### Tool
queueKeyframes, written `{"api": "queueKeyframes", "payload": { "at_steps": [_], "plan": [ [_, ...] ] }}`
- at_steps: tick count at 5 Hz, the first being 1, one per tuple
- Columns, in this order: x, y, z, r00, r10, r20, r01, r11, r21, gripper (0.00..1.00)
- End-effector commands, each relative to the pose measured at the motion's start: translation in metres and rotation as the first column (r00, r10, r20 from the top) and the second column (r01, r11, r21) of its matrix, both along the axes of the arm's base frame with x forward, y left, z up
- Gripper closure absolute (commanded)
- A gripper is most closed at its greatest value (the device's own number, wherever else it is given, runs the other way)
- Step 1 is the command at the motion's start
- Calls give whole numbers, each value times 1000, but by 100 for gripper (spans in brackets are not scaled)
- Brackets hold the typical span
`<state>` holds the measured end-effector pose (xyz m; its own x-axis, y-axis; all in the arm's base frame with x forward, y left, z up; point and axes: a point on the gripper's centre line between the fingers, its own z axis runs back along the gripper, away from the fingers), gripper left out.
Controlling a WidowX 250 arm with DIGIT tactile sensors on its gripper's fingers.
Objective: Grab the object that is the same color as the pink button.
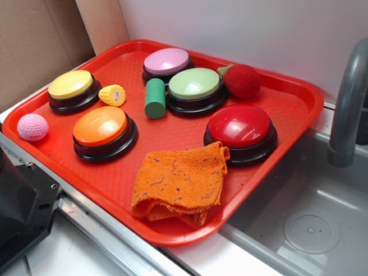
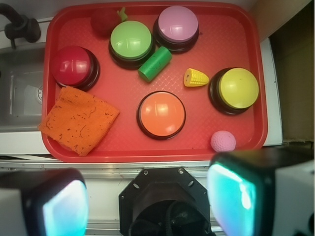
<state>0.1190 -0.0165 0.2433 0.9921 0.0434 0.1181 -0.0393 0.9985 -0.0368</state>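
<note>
Nothing grasped yet; the task looks to be at its start. The pink ball [image 2: 223,141] lies in a corner of the red tray [image 2: 236,59], just beside the yellow button [image 2: 237,88] and near the orange button [image 2: 161,113], untouched. The pink button [image 2: 177,24] sits at the far side of the tray from the ball, next to the green button [image 2: 131,41]. The gripper [image 2: 147,206] hangs high above the tray's near edge, fingers spread wide, holding nothing. Left to do: move over the ball, descend, close.
</note>
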Motion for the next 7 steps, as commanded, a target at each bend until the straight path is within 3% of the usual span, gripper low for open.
{"api": "queueKeyframes", "payload": {
  "at_steps": [1,3,4,5,7],
  "plan": [
    [0,0,0,1000,0,0,0,1000,0,0],
    [1,34,-36,999,33,23,-32,999,-14,0],
    [-1,52,-59,997,81,3,-81,997,-3,0],
    [-5,74,-84,999,37,17,-36,999,-41,0],
    [-10,100,-117,997,75,-35,-74,996,40,0]
  ]
}}
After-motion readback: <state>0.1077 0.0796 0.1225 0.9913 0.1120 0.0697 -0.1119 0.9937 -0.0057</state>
